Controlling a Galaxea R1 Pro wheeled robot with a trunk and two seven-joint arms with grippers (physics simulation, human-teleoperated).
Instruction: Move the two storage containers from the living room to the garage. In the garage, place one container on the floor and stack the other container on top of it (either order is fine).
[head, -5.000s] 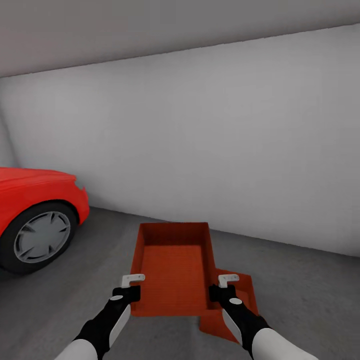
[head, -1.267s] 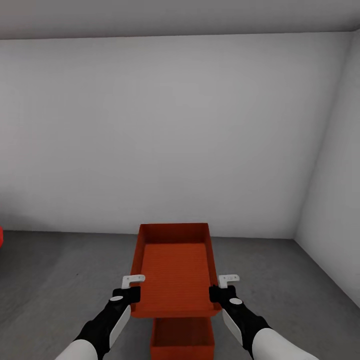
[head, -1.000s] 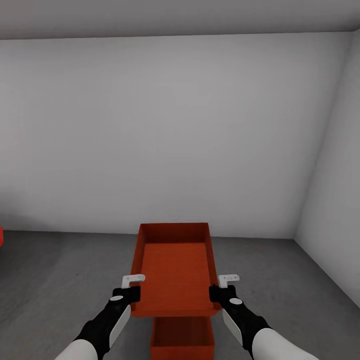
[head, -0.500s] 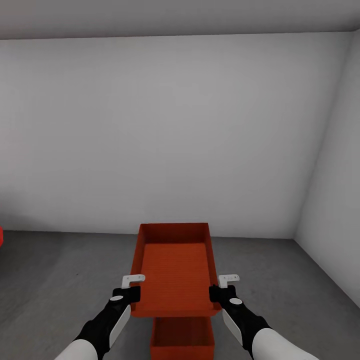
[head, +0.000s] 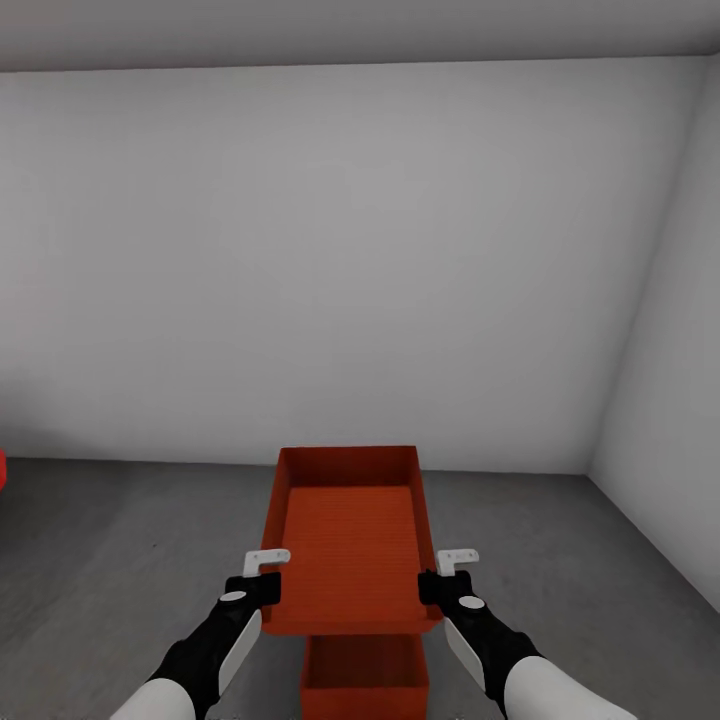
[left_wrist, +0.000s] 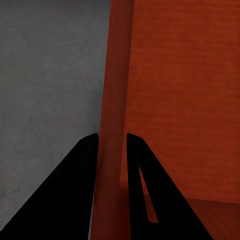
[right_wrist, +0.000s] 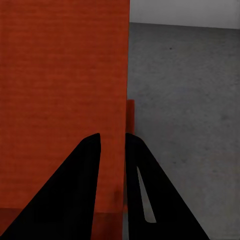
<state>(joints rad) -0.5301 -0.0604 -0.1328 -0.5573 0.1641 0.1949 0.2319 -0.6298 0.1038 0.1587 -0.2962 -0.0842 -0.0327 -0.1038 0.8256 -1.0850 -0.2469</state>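
Observation:
I hold a red-orange open-top storage container (head: 350, 545) in the air before me, in the garage. My left gripper (head: 266, 580) is shut on its left wall (left_wrist: 114, 125), and my right gripper (head: 438, 578) is shut on its right wall (right_wrist: 119, 100). The second storage container (head: 365, 675) rests on the dark grey floor (head: 120, 560) directly below the held one, partly hidden by it. In the right wrist view a sliver of that lower container (right_wrist: 130, 117) peeks past the held wall.
A plain pale grey wall (head: 330, 260) stands ahead and another (head: 670, 400) closes the right side, meeting in a corner. A bit of red car (head: 2, 468) shows at the left edge. Bare grey floor lies on both sides.
Over five seconds the view swung right: the red car almost left the picture and the lower container now lies squarely under the held one. In the last second almost nothing has moved.

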